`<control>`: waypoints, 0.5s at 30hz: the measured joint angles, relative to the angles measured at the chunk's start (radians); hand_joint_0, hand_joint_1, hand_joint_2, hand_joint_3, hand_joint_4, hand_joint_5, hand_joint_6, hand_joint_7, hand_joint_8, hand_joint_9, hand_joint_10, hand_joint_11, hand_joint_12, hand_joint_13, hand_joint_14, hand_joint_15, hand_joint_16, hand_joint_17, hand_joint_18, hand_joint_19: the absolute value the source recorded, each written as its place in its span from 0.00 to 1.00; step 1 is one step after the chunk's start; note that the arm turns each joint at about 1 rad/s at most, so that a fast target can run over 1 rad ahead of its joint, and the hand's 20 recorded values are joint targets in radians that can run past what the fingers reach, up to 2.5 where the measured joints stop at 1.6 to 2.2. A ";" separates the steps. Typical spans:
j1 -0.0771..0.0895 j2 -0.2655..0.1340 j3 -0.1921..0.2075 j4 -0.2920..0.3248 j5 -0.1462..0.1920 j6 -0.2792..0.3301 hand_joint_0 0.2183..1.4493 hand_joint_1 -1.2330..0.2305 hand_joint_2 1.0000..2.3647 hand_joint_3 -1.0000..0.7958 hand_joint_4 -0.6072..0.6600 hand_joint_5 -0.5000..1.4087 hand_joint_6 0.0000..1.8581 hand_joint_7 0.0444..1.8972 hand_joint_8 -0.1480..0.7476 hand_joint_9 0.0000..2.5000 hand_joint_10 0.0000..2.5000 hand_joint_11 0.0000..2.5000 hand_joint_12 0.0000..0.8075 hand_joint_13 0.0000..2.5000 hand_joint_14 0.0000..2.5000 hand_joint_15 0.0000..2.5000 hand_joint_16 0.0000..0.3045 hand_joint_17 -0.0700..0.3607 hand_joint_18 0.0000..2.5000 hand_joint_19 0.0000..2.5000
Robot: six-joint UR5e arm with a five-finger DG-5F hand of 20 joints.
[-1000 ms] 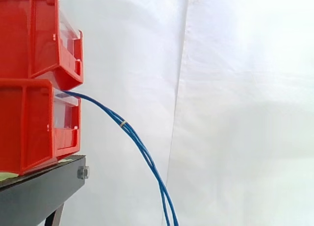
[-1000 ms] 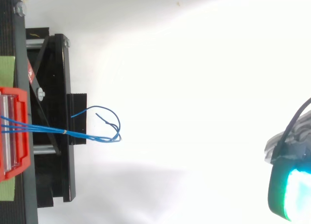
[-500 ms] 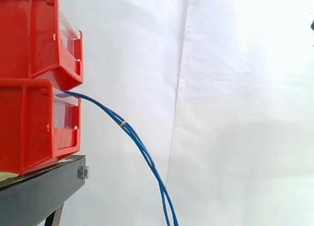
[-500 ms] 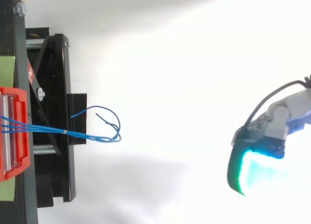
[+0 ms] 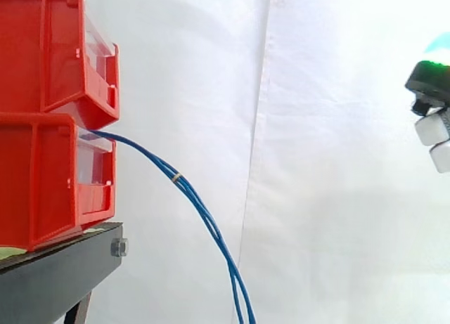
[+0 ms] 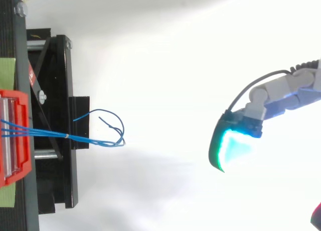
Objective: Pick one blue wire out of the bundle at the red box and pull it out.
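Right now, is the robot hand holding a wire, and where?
Nothing is held. The hand has bare fingers, well apart from the blue wires hanging from the red box.

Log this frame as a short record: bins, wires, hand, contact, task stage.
bins: two red plastic bins, upper bin stacked on lower bin, on a black metal stand
wires: bundle of thin blue wires leaves the lower bin's front and droops past the stand; small yellow tie around it
hand: robot hand, cyan-glowing pad, at the side view's right edge, higher than the tie
contact: none; hand and wires apart
task stage: no wire picked yet
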 measured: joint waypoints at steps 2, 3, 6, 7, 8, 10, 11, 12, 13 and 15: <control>0.000 -0.005 0.000 0.016 0.026 -0.006 0.25 0.36 0.00 0.28 0.72 0.18 0.27 0.45 0.47 0.27 0.00 0.02 0.47 0.20 0.00 0.05 0.16 0.42 0.16 0.15; 0.000 -0.009 0.000 0.018 0.039 -0.011 0.25 0.36 0.00 0.28 0.72 0.18 0.27 0.45 0.47 0.26 0.00 0.02 0.47 0.20 0.00 0.05 0.16 0.42 0.16 0.15; 0.000 -0.025 0.000 0.017 0.074 -0.030 0.25 0.36 0.00 0.28 0.72 0.18 0.27 0.45 0.47 0.26 0.00 0.03 0.46 0.20 0.00 0.06 0.16 0.42 0.16 0.15; 0.000 -0.031 0.000 0.016 0.083 -0.034 0.25 0.36 0.00 0.28 0.72 0.18 0.27 0.45 0.47 0.26 0.00 0.02 0.46 0.21 0.00 0.05 0.16 0.42 0.16 0.15; 0.001 -0.039 0.000 0.016 0.091 -0.037 0.25 0.36 0.00 0.28 0.72 0.18 0.27 0.45 0.48 0.27 0.00 0.03 0.46 0.21 0.00 0.06 0.16 0.42 0.16 0.15; 0.001 -0.059 0.007 0.019 0.101 -0.038 0.25 0.36 0.00 0.28 0.72 0.18 0.27 0.45 0.47 0.27 0.00 0.03 0.46 0.21 0.00 0.06 0.16 0.42 0.16 0.15; 0.001 -0.069 0.013 0.021 0.105 -0.037 0.25 0.36 0.00 0.28 0.72 0.18 0.27 0.45 0.47 0.27 0.00 0.03 0.47 0.21 0.00 0.06 0.16 0.42 0.16 0.15; 0.000 -0.079 0.019 0.022 0.107 -0.036 0.25 0.36 0.00 0.28 0.73 0.18 0.27 0.45 0.47 0.27 0.00 0.03 0.46 0.21 0.00 0.06 0.16 0.42 0.16 0.15; -0.002 -0.092 0.029 0.021 0.109 -0.035 0.25 0.36 0.00 0.28 0.72 0.18 0.27 0.45 0.47 0.27 0.00 0.03 0.46 0.21 0.00 0.06 0.16 0.42 0.16 0.15; -0.007 -0.120 0.053 0.010 0.109 -0.032 0.25 0.36 0.00 0.28 0.72 0.18 0.27 0.45 0.47 0.27 0.00 0.03 0.47 0.21 0.00 0.06 0.16 0.42 0.17 0.15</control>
